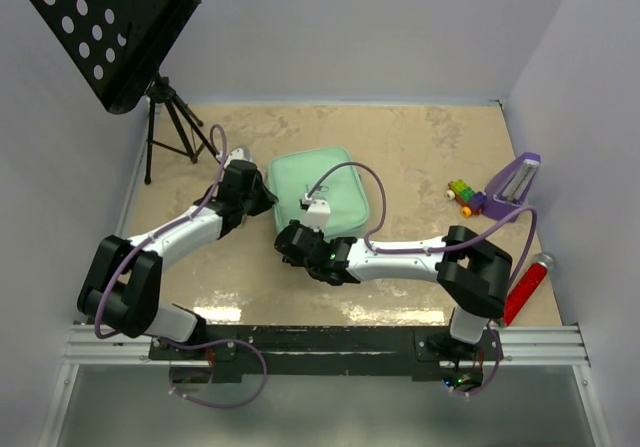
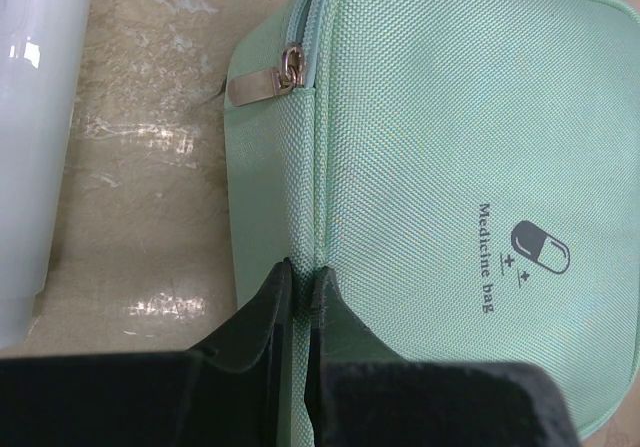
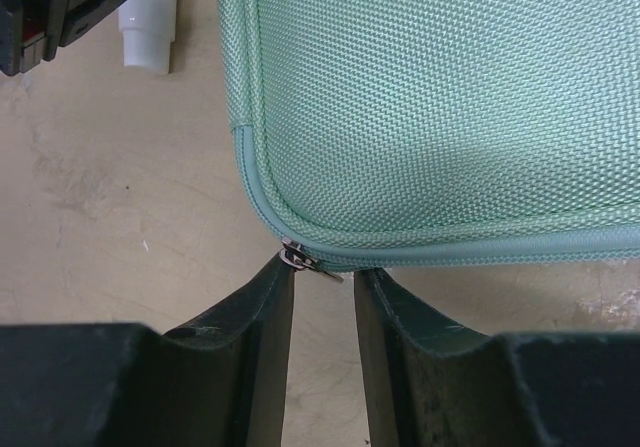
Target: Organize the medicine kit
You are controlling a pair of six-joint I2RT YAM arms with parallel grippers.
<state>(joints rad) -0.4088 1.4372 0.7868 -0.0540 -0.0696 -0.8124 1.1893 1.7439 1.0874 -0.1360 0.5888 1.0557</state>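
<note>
Beige marbled tabletop (image 1: 430, 137) fills enclosure, pale blotches across surface. Plain white-lavender walls (image 1: 350, 27) close it on left, far and right sides. Black perforated music stand (image 1: 105, 27) on tripod (image 1: 172, 127) in far left corner, desk tilted toward camera. Aluminium rail (image 1: 300, 339) runs along near edge, grey surface below it. Lighting even and soft; bright glare patches (image 1: 235, 302) on tabletop close to rail.

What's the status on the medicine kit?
Left gripper shut on edge of mint-green woven fabric medicine bag. Right gripper open, straddling silver metal zipper pull. Nothing seen in the way.
</note>
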